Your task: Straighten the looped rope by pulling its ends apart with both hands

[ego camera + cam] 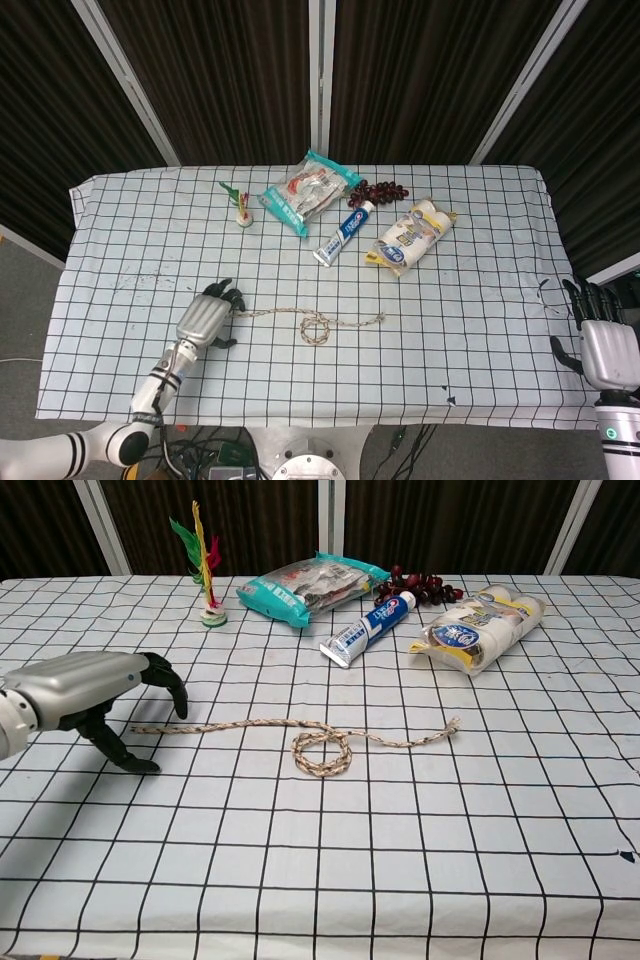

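Observation:
A braided rope (pixel 268 313) (pixel 250 723) lies across the middle of the checked tablecloth (pixel 470 300), with one small loop (pixel 321 770) near its centre. My left hand (pixel 205 318) (pixel 92 687) hovers over the rope's left end. Its dark fingers (pixel 168 682) curve down above that end, the thumb reaches the cloth on the near side, and nothing is held between them. The rope's right end (pixel 452 725) lies free. My right hand (pixel 606 350) stays off the table's right edge, fingers apart and pointing up, far from the rope. The chest view does not show it.
Along the far side of the cloth sit a feather shuttlecock (pixel 242 212) (pixel 205 570), a teal snack bag (pixel 310 190) (pixel 310 585), a toothpaste tube (pixel 345 232) (pixel 368 630), dark grapes (pixel 382 190) (pixel 418 585) and a yellow-edged food packet (pixel 410 235) (pixel 478 628).

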{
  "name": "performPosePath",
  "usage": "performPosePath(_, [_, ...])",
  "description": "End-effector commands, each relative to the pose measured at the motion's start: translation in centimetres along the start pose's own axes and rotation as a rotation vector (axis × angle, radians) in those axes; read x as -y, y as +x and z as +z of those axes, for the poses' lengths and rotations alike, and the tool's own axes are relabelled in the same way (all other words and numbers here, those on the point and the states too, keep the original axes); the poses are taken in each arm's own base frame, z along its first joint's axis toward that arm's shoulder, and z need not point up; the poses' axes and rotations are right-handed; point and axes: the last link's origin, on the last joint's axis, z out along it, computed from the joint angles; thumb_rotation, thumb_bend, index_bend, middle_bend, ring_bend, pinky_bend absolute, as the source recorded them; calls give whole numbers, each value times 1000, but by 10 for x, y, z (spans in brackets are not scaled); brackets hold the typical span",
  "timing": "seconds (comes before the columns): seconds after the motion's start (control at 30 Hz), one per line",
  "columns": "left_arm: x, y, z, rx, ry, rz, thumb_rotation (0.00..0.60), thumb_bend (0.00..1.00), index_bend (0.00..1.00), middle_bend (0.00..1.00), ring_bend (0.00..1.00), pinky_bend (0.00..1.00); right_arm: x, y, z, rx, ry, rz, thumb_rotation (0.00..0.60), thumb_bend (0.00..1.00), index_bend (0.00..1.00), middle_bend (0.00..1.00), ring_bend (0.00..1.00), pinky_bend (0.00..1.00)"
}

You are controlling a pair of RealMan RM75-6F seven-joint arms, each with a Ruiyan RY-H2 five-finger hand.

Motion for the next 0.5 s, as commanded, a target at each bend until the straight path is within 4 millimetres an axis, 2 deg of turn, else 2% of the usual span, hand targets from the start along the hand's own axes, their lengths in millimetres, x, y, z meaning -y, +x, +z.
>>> performPosePath(0.03, [-1,0,5,-9,9,11,600,131,386,223,48,161,-1,-1,0,1,-1,2,600,244,0,0,0,0])
performPosePath(0.17, [1,3,7,-24,23,8,600,146,389,227,48,161,-2,1,1,-5,-3,4,600,243,0,0,0,0])
performPosePath(0.5, [8,1,12,7,65,16,600,276,435,244,49,165,-1,-2,2,2,1,6,600,244,0,0,0,0])
